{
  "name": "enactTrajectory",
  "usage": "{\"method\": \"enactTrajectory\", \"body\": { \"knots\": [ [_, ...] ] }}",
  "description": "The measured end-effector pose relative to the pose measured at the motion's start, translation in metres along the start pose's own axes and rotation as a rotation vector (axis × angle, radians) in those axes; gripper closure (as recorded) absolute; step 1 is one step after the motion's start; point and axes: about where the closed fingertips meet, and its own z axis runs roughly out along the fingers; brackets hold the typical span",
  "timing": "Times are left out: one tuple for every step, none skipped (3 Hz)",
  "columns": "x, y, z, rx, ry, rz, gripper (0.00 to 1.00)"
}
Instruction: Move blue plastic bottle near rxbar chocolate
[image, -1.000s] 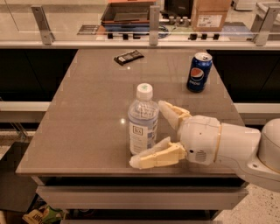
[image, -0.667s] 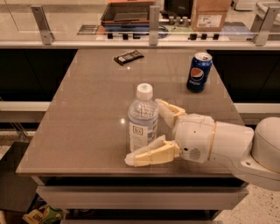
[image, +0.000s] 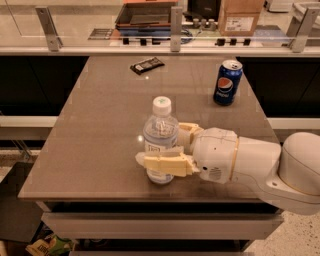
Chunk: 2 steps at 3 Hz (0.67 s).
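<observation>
The blue plastic bottle (image: 161, 125) stands upright near the front middle of the brown table (image: 100, 125), white cap on top. My gripper (image: 161, 146) reaches in from the right and is closing on the bottle's lower half. One cream finger (image: 165, 163) crosses its front and the other finger (image: 188, 131) sits behind it. The rxbar chocolate (image: 147, 65), a flat black bar, lies at the far end of the table, left of centre and well away from the bottle.
A dark blue Pepsi can (image: 227, 82) stands at the table's far right. A glass-railed counter (image: 170, 47) with a cardboard box (image: 240, 15) and trays runs behind the table. The white arm (image: 260, 160) covers the front right corner.
The near finger has swung in from beside the bottle's base to lie across its front. The gripper is closing around the bottle. The bottle has shifted slightly left; the can and bar have not moved.
</observation>
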Motion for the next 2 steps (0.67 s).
{"method": "enactTrajectory", "body": {
  "knots": [
    [-0.0016,-0.0002,0.0007,0.006,0.002,-0.004,0.64],
    [-0.0053,-0.0091,-0.0025,0.106,0.023,-0.007,0.87]
  ]
}}
